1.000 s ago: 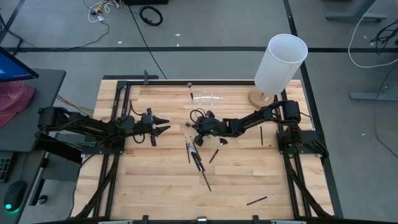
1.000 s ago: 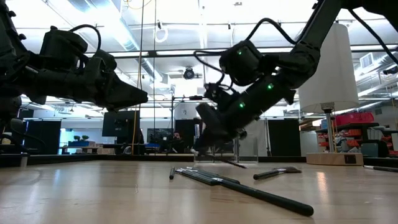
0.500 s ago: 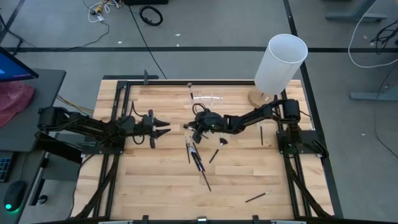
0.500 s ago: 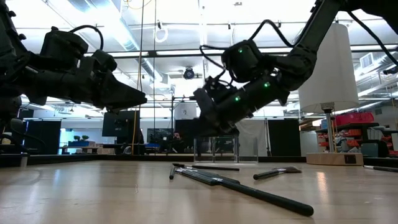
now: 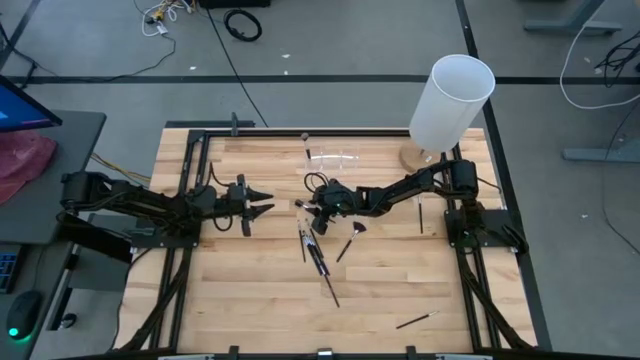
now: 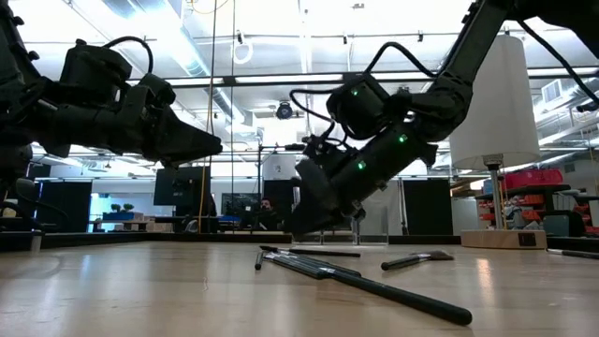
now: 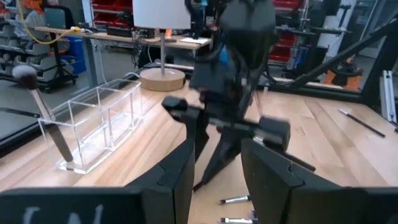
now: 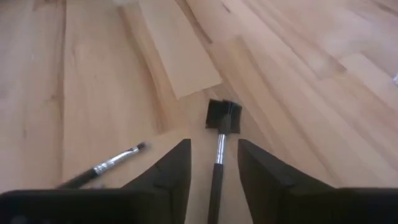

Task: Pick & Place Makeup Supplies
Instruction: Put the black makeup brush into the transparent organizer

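Several thin dark makeup brushes [image 5: 314,250] lie in a loose cluster on the wooden table [image 5: 250,300]. My right gripper [image 5: 313,211] hovers open just above the cluster's far end. In its wrist view, a brush with a square black head [image 8: 222,116] lies flat on the table, its handle running between the fingers without touching them. A second brush [image 8: 112,163] lies beside it. My left gripper [image 5: 265,202] waits open above the table, left of the cluster. One brush [image 7: 38,106] stands in the clear holder [image 7: 93,130].
The tall white cylinder [image 5: 450,100] stands on a round wooden base at the far right. The clear holder [image 5: 335,157] is at the far middle. A fan-tipped brush [image 5: 350,240], a stick [image 5: 420,216] by the right arm and a brush [image 5: 415,320] near the front lie apart.
My right gripper has opened and let go of a thin brush. The brush hung tilted from its fingertips and now lies flat on the table. The gripper rose a little, then came back down over the cluster's far end.
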You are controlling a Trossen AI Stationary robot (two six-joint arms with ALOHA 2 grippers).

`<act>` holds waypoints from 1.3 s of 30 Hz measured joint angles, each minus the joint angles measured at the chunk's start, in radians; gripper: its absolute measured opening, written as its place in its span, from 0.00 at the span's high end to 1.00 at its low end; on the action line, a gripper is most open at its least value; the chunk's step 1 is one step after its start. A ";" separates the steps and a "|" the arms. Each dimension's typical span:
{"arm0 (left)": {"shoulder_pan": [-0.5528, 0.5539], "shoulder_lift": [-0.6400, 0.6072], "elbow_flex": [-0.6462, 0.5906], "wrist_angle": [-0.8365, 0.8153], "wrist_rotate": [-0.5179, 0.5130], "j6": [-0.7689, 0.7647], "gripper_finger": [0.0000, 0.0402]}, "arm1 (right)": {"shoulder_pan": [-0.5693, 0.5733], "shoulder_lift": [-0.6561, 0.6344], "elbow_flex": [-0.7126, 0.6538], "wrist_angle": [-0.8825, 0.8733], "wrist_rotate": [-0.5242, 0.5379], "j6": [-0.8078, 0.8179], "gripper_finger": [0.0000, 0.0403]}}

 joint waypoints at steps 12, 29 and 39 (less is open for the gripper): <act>0.000 0.000 0.000 0.003 0.000 -0.001 0.66 | 0.027 0.120 0.000 0.090 0.082 -0.077 0.85; 0.000 0.000 0.000 0.003 0.000 -0.001 0.66 | 0.021 0.188 -0.016 0.273 0.024 -0.099 0.98; 0.000 0.000 0.000 0.001 0.000 -0.002 0.66 | 0.001 0.159 -0.021 0.400 0.018 -0.096 0.98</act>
